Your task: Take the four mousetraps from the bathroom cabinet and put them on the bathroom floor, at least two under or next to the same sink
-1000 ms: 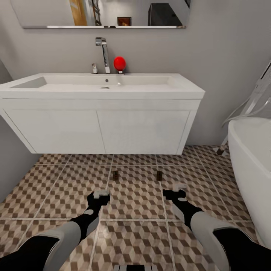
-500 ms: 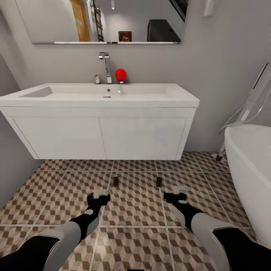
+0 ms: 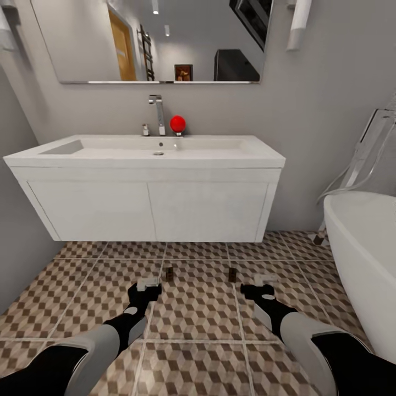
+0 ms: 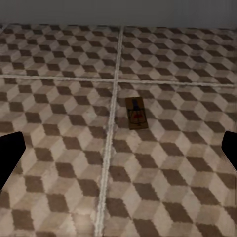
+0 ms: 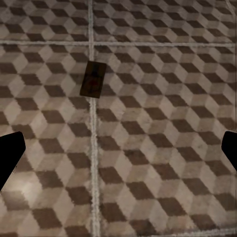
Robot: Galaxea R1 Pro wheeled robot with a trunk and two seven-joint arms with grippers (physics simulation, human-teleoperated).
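Nearest, the left gripper and right gripper hang low over the bathroom floor, both spread wide and empty. Just beyond them two mousetraps lie flat on the tiles, apart from each other, close to the front of the sink. That pair looks placed; the next move likely calls for fetching the remaining traps from the cabinet.

Even, diffuse render lighting, no glare. Soft shadow under the vanity. Ceiling spots reflected in mirror. Wrist views dimmer, slightly blurred.
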